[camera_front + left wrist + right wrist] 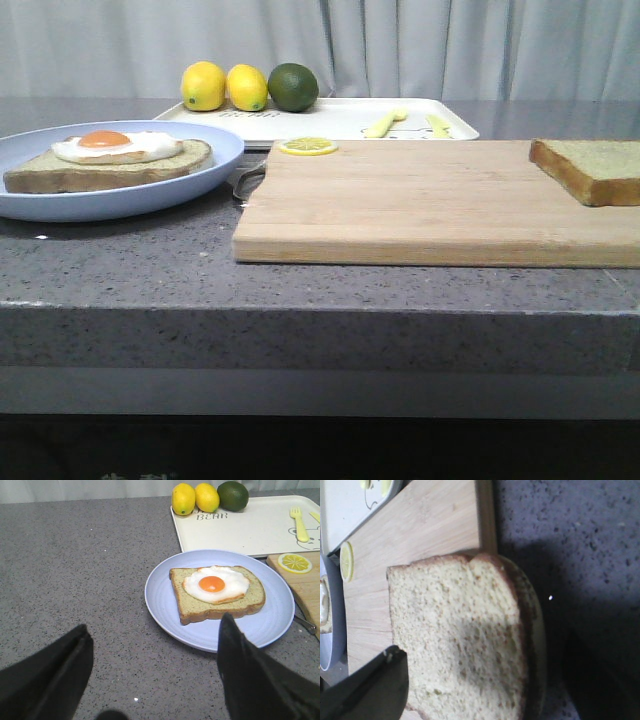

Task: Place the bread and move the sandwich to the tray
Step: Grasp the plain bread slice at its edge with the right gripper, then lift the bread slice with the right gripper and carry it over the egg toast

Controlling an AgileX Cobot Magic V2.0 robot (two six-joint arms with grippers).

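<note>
Nearest in the front view runs the speckled grey stone counter [120,260], and on it the light wooden cutting board [430,205] with the plain brown-crusted bread slice [590,168] at its far right corner, cut off by the frame edge. To the left sits the wide pale-blue round plate [200,180] bearing the sandwich [110,160], bread topped with a white fried egg and orange yolk. Behind both lies the flat white rectangular tray [330,118], carrying two yellow lemons [225,86], a dark green lime [293,87] and pale yellow cutlery [385,124]; a lemon slice [307,146] rests on the board's back edge. Neither arm shows here.

From the left wrist, the left gripper [155,675] hangs over bare counter just short of the plate, its dark fingers [235,650] spread wide and holding nothing. The tray's far side is cropped.

From the right wrist, the bread fills the view at the board's corner, apparently overhanging it slightly. Both fingers of the right gripper show, close beside the slice; the claw is open.

Risks, as I judge them: a grip on the bread near that corner could nudge it off the board, and fruit crowding the tray leaves less landing room for the plate.
</note>
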